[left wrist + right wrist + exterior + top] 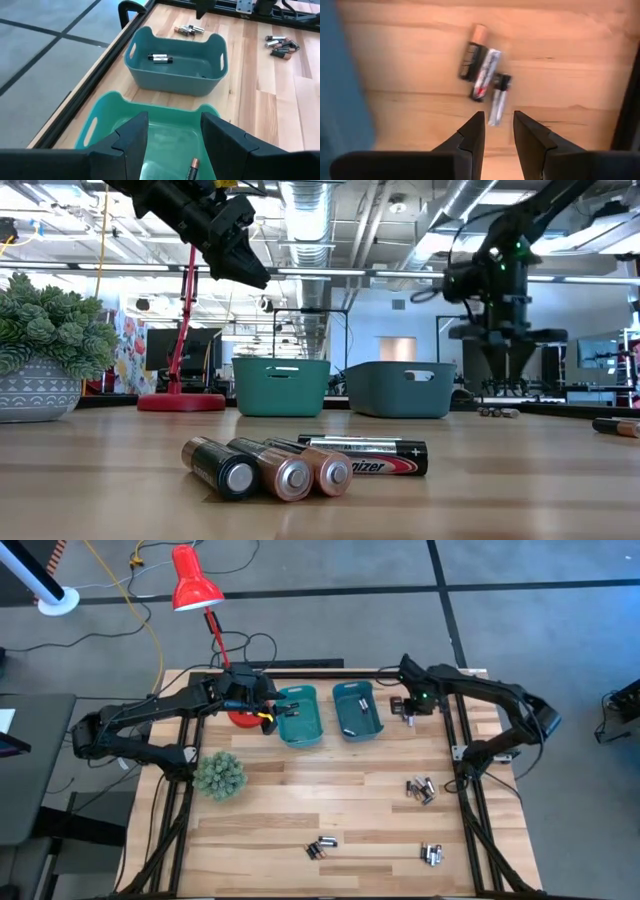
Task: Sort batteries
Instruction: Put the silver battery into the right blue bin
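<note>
Right gripper (495, 127) hovers, jaws part open and empty, over three batteries (485, 80) beside the darker bin (357, 710); next: descend, pinch one. Left gripper (172, 135), part open and empty, sits over the teal bin (300, 716).

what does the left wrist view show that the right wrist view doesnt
Only the left wrist view shows inside both bins: a copper-tipped battery lying in the lighter teal plastic bin under the open left gripper, and two slim dark batteries in the darker teal bin beyond it.

Only the right wrist view shows, close up, three loose batteries lying side by side on the table, just ahead of the open, empty right gripper.

Both show the light wooden tabletop and loose batteries lying on it.
</note>
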Available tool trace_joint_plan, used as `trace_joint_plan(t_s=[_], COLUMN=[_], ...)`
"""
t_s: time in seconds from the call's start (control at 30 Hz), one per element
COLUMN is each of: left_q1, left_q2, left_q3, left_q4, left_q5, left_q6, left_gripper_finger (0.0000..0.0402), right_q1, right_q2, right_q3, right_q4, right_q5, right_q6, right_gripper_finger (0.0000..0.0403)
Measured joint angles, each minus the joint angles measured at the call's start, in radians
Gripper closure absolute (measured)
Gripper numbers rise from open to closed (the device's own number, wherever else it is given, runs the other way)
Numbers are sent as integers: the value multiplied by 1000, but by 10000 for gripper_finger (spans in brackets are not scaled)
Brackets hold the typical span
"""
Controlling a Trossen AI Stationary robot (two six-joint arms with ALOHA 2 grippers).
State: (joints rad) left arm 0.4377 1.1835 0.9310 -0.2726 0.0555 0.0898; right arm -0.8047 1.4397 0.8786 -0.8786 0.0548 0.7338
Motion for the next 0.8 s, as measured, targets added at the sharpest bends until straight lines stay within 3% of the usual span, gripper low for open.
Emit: trace_joint_plan(t_s=[0.63,0.8], left_q1=[0,0], left_q2=[0,0], left_q3=[0,0], left_q4=[1,1], left_q5=[-2,-11], left_q6=[0,1], left_gripper_finger=[223,223], right_q1=[-36,-36], right_q2=[156,176], right_q3=[-108,-106], right_q4=[177,173], right_q5=[-29,-26], right_q6=[-7,-27], right_gripper_finger=[287,317])
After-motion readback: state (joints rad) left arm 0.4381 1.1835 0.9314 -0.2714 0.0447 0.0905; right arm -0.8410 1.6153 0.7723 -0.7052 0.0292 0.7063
